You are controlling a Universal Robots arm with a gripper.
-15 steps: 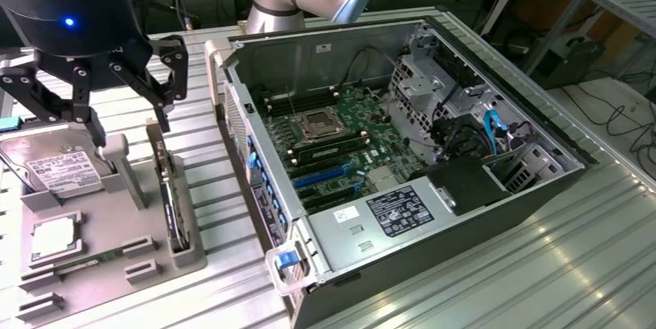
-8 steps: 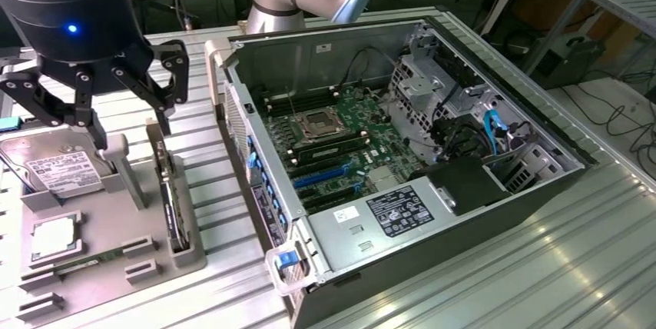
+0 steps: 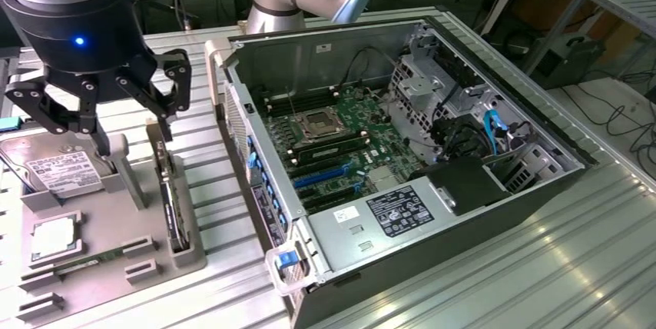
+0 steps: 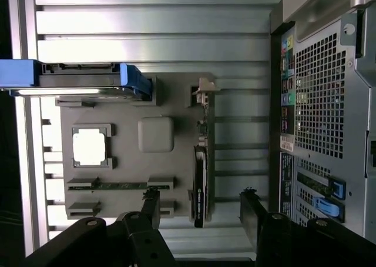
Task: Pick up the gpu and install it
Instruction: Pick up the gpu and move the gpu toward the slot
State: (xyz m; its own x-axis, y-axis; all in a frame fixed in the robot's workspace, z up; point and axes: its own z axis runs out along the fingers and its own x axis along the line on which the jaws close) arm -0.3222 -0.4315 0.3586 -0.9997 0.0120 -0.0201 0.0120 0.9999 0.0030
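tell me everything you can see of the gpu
The gpu is a thin, flat card with dark faces and a pale metal bracket at one end. It stands on its long edge in a slot of the grey holder, beside the open case, not yet installed. The open gripper hangs above it with one finger to each side. As far as the views show, only the holder touches the card.
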